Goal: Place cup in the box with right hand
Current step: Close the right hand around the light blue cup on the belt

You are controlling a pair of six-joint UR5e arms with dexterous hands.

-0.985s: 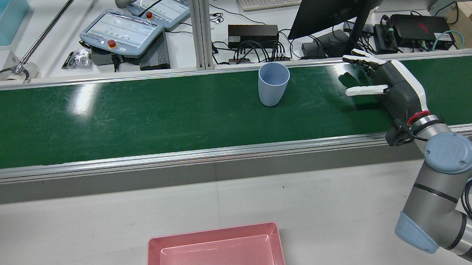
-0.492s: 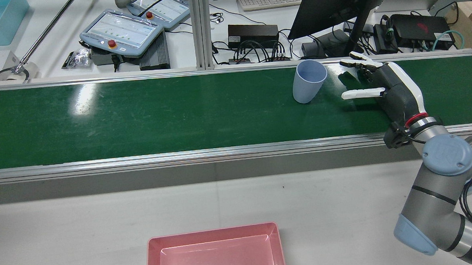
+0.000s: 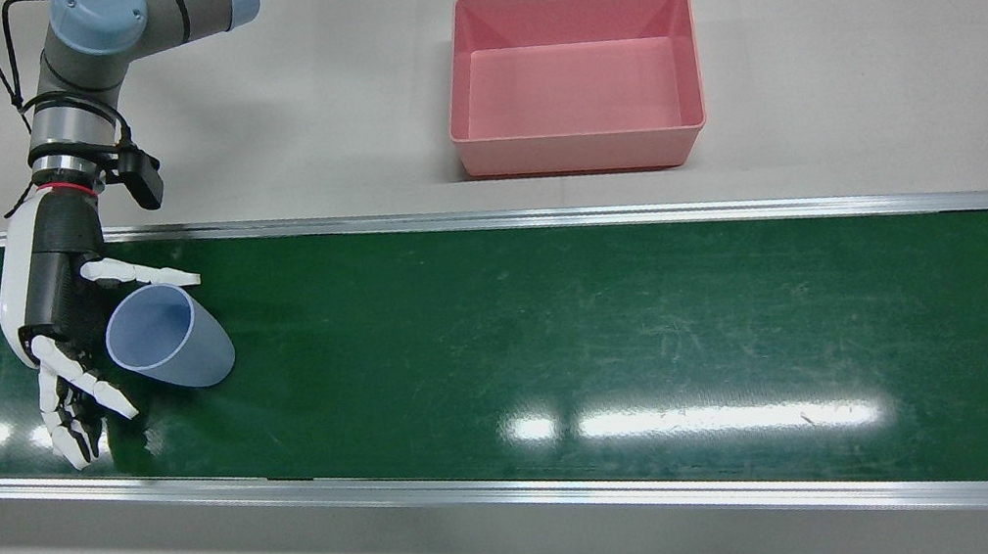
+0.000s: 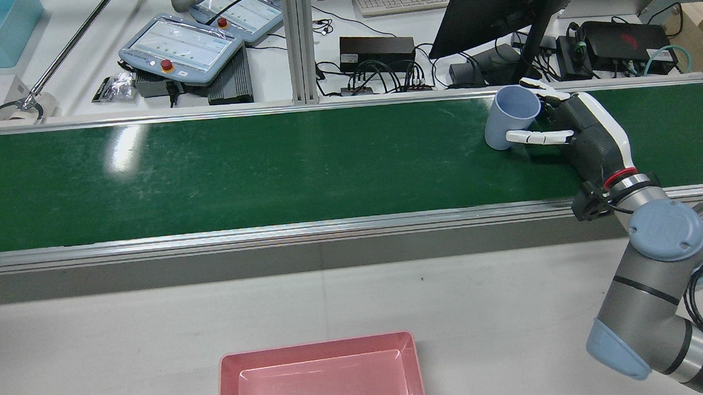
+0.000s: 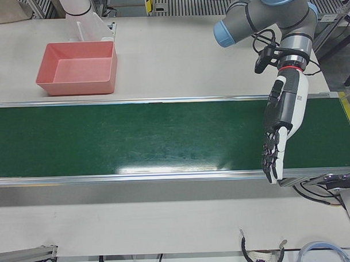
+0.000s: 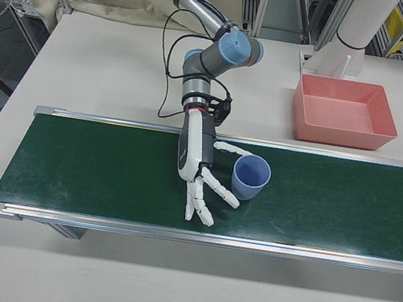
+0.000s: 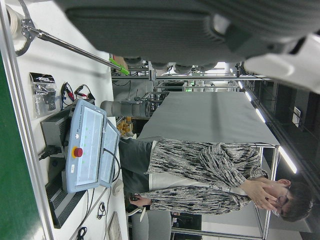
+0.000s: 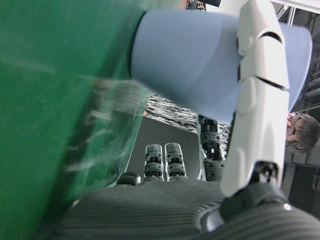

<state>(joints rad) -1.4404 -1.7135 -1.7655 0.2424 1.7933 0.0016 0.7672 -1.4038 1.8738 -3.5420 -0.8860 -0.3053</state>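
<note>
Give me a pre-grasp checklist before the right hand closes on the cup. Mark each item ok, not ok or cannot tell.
1. Cup upright on the belt: ok.
2. Cup sits between the right hand fingers: ok, it lies in the open span.
3. Fingers closed on the cup: not ok, they are spread.
4. Palm contact with the cup wall: cannot tell.
5. Pink box empty and clear to receive: ok.
6. Left hand clear of the cup: ok, open over the other end of the belt.
</note>
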